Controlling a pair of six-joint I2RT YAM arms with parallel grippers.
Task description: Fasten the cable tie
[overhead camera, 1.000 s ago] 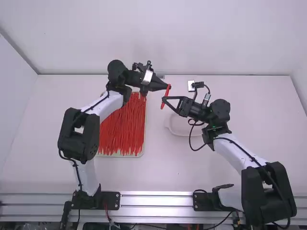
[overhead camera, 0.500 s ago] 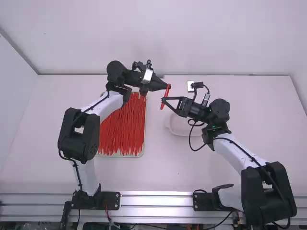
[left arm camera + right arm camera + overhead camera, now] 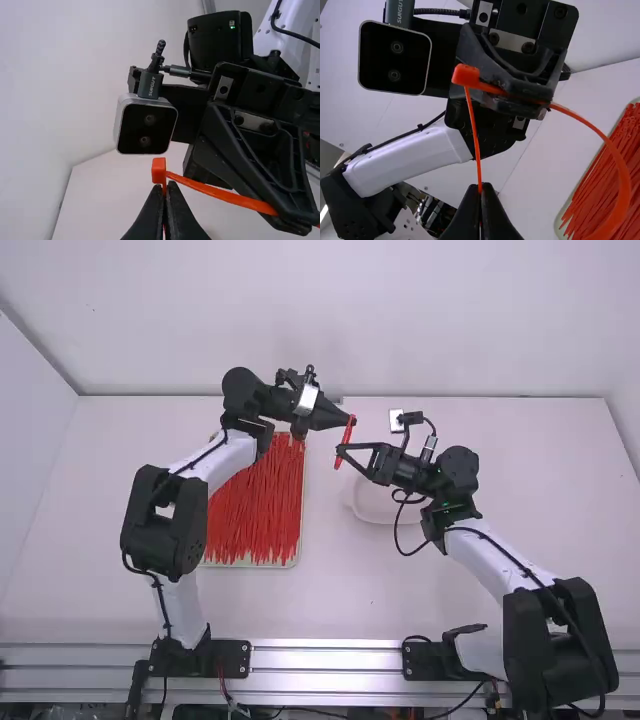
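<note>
Left claw (image 3: 348, 425) is pressed tight on the red plastic cable tie (image 3: 476, 140), just behind its head. Right claw (image 3: 342, 451) is pinched shut on the same tie's thin tail. The two are nose to nose in mid-air, above and just past the far right corner of the tray.

Pulling wide: the white counter (image 3: 520, 440) runs under everything, and on it lies the pale flat tray (image 3: 285, 562), heaped with spare red ties (image 3: 262, 500).

Closer in, the held tie bows out from the left claw in one broad loop on the tray's side and curves back towards the right claw. Its square locking head (image 3: 466, 75) pokes out just beyond the left claw's fingertips. From the right claw the tail runs straight up to that head and meets it. Whether the tip is already in the slot, I can't tell.

This looks like the threading step, with the loop formed and the tail lined up on the head. Next, the right claw would need to push along the tail's own line while the left keeps the head square. Any sideways drift would likely buckle that slim strap.
</note>
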